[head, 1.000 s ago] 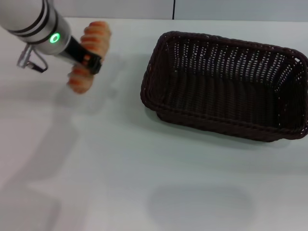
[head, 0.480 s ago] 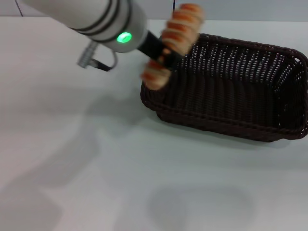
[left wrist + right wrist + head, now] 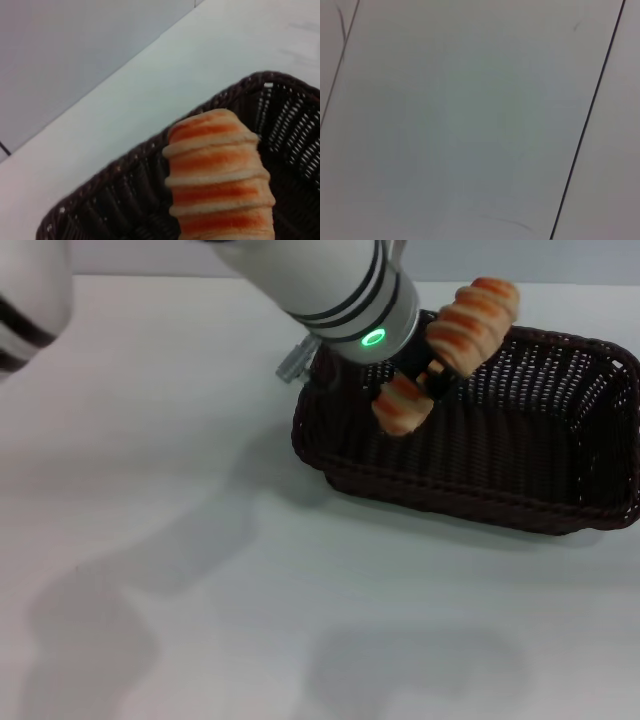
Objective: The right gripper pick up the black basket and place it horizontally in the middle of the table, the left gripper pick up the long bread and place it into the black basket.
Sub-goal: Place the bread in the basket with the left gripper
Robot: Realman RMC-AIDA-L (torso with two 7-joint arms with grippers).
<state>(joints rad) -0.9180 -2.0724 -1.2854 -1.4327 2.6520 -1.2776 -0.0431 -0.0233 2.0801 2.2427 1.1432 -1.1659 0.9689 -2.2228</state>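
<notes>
The black basket (image 3: 480, 425) lies lengthwise on the white table (image 3: 200, 590), right of the middle in the head view. My left gripper (image 3: 428, 375), on the silver-white arm with the green light, is shut on the long bread (image 3: 455, 340) and holds it tilted in the air over the basket's left part. The left wrist view shows the bread's striped end (image 3: 217, 175) above the basket's braided rim (image 3: 150, 150). The right gripper is out of view; the right wrist view shows only a pale flat surface.
The basket's right end reaches the right edge of the head view (image 3: 625, 440). A wall (image 3: 75, 60) runs behind the table's far edge. Arm shadows fall on the table at the left (image 3: 150, 570).
My left arm has carried the long bread to the right, from the far left of the table to over the basket's left part. The basket has not moved.
</notes>
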